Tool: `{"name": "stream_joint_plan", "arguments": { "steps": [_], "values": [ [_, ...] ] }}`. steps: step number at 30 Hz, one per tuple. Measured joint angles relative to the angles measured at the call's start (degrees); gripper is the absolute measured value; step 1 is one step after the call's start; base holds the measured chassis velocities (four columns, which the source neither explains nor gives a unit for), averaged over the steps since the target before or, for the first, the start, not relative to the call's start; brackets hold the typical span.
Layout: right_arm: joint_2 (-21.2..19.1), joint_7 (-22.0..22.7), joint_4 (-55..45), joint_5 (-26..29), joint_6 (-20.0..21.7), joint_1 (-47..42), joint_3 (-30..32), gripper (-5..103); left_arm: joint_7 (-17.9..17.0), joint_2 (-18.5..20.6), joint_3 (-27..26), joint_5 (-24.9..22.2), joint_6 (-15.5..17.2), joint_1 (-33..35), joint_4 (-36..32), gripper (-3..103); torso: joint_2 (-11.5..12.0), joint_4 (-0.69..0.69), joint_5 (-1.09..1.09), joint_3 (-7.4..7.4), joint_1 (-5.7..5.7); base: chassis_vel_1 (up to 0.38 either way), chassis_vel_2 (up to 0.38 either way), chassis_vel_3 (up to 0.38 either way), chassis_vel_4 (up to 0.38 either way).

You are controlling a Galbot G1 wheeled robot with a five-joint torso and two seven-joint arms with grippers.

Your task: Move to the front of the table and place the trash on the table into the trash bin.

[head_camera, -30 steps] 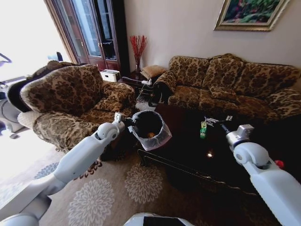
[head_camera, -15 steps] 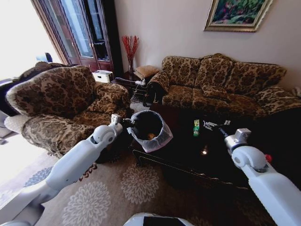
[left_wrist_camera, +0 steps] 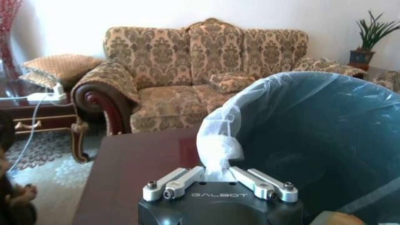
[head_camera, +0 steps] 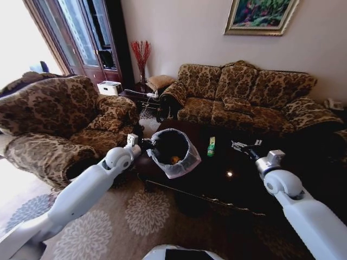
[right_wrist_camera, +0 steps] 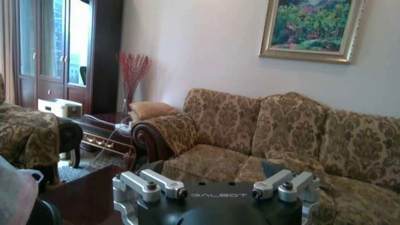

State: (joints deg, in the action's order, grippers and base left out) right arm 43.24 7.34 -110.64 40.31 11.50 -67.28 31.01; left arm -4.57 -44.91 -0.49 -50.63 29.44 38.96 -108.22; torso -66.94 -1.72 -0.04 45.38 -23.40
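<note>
The trash bin [head_camera: 172, 153], dark with a whitish-blue bag, hangs tilted over the near left end of the dark table [head_camera: 217, 181]. My left gripper [head_camera: 142, 144] is shut on its rim. In the left wrist view the gripper [left_wrist_camera: 216, 174] pinches a bunched fold of the bag, with the trash bin [left_wrist_camera: 312, 136] opening beyond it. Something orange lies inside the bin. One piece of trash, a green packet [head_camera: 211, 146], stands on the table. My right gripper [head_camera: 242, 145] hovers open over the table to the right of the packet; in its wrist view the gripper [right_wrist_camera: 218, 186] holds nothing.
A patterned sofa [head_camera: 244, 103] runs behind the table and an armchair [head_camera: 59, 119] stands to the left. A side table [head_camera: 138, 95] with a red-twig vase sits in the corner by a dark cabinet [head_camera: 87, 38]. Floral carpet [head_camera: 146, 211] lies in front.
The whole head view has slid leftward, so the camera has moved; table and sofa now sit more centred. Both arms keep their poses, and the left gripper still holds the bin.
</note>
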Motion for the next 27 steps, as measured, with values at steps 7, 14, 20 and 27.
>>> {"name": "stream_joint_plan", "arguments": {
  "steps": [7, 14, 20, 27],
  "values": [
    [0.2, 0.4, -0.6, -0.2, -0.3, -1.0, -0.2, 100, 0.2, 0.6, -2.0, -0.1, -0.2, 2.4, -1.6, 2, 0.0, 0.01, 0.05, 0.01, -0.04, -0.344, -0.174, 0.365, 0.172],
    [1.1, -1.4, -1.1, -3.1, -1.0, -2.5, -0.9, 100, 0.4, 1.3, -3.7, -0.1, -1.7, 5.0, -2.3, 2, 0.0, 0.0, 0.02, 0.01, -0.03, -0.196, 0.042, 0.177, -0.055],
    [2.2, -1.5, 0.3, -2.7, -0.2, -0.8, -2.5, 100, 0.2, 1.2, -4.0, 0.1, -1.3, 5.6, -2.4, 2, 0.0, -0.04, -0.02, 0.02, -0.07, -0.011, 0.118, 0.039, -0.072],
    [7.9, 0.4, 10.1, 1.1, 0.5, 7.2, -10.2, 100, 0.2, 1.1, -3.9, 0.2, -0.2, 5.7, -2.2, 2, 0.0, 0.07, 0.06, 0.0, 0.01, 0.003, 0.014, 0.002, -0.005]
  ]
}}
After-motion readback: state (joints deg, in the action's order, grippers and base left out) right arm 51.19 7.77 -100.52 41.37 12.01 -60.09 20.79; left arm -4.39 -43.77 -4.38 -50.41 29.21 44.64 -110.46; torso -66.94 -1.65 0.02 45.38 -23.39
